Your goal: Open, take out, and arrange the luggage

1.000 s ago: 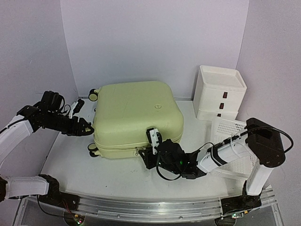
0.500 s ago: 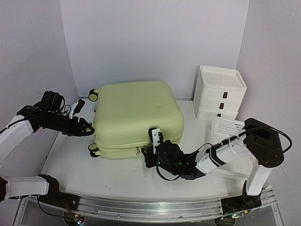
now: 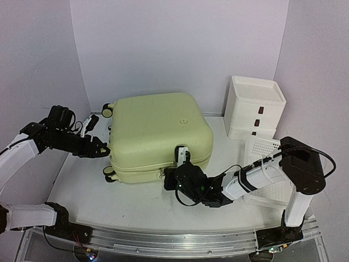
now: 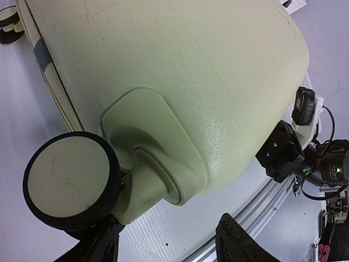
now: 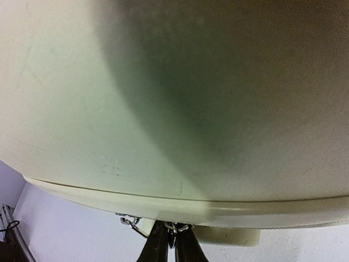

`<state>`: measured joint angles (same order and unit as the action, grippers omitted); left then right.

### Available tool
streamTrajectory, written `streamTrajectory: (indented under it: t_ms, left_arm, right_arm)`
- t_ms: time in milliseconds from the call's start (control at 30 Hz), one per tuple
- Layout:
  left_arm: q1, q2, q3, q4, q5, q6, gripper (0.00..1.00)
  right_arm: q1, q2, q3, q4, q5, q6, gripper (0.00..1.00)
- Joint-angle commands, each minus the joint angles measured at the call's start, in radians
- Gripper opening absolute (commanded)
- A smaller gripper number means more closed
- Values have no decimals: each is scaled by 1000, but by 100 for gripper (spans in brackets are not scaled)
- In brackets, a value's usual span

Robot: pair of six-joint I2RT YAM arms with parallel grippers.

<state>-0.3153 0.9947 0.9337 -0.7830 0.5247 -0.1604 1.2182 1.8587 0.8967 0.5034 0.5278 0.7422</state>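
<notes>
The luggage (image 3: 158, 131) is a pale yellow-green hard-shell suitcase lying flat and closed on the table. My right gripper (image 3: 169, 179) is low at its front seam. In the right wrist view the shell (image 5: 174, 109) fills the frame, and the right gripper (image 5: 174, 245) is pinched shut on a small metal zipper pull (image 5: 173, 228) under the seam. A second pull (image 5: 130, 221) hangs just to the left. My left gripper (image 3: 102, 148) stands open beside the suitcase's left end. In its wrist view the left gripper (image 4: 163, 248) sits below a caster wheel (image 4: 68, 177), holding nothing.
A white three-drawer box (image 3: 254, 109) stands at the back right. A white mesh basket (image 3: 262, 146) sits in front of it, beside my right arm. Purple walls close in the back and sides. A metal rail (image 3: 174, 240) runs along the near edge.
My right gripper has turned a little at the suitcase's front seam and its fingers have closed on the zipper pull. The left arm has not moved.
</notes>
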Motion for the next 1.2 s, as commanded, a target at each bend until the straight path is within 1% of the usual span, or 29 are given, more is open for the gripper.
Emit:
streamTrajectory:
  t_ms: [0, 100, 167, 300, 367, 533, 600, 733, 800, 900, 1000, 1067, 1100, 1133, 1167]
  left_arm:
    - [-21, -10, -7, 27, 83, 7, 60]
    - [-21, -10, -7, 27, 75, 4, 59]
    - [-21, -9, -8, 26, 63, 3, 59]
    - [-21, -13, -8, 27, 39, -3, 59]
    - [-22, -14, -7, 27, 30, -5, 59]
    - [-21, -9, -7, 25, -5, -8, 58]
    - [-21, -4, -6, 25, -8, -10, 57]
    - [-21, 9, -6, 24, -12, -8, 57]
    - [-21, 12, -6, 24, -17, -9, 57]
    - [-21, 17, -6, 22, -21, -9, 56]
    - [-21, 21, -4, 20, -31, -10, 56]
    - [-21, 22, -6, 21, -40, -11, 56]
    - [-21, 23, -6, 20, -44, -11, 55]
    - [-21, 25, -7, 20, -48, -11, 55]
    - [-21, 25, -6, 20, -51, -11, 55]
  right_arm:
    - [-24, 12, 76, 7, 50, 59, 4]
    - [-20, 2, 86, -43, 64, 68, 0]
    - [-18, -14, 107, -128, 84, 66, 0]
    - [-9, -53, 215, -580, 186, 63, 0]
    - [-6, -54, 277, -768, 235, 47, 0]
    - [-6, -62, 333, -1003, 273, -46, 0]
    - [-6, -80, 325, -1045, 276, -79, 0]
    - [-8, -128, 278, -1064, 291, -187, 0]
    - [-24, -158, 250, -1060, 260, -254, 0]
    - [-82, -188, 220, -1047, 80, -417, 0]
    - [-157, -237, 182, -1049, -112, -514, 0]
    - [-203, -298, 120, -1018, -235, -598, 0]
    - [-218, -335, 79, -988, -292, -672, 0]
    - [-229, -373, 37, -958, -334, -742, 0]
    - [-242, -410, 6, -940, -345, -778, 0]
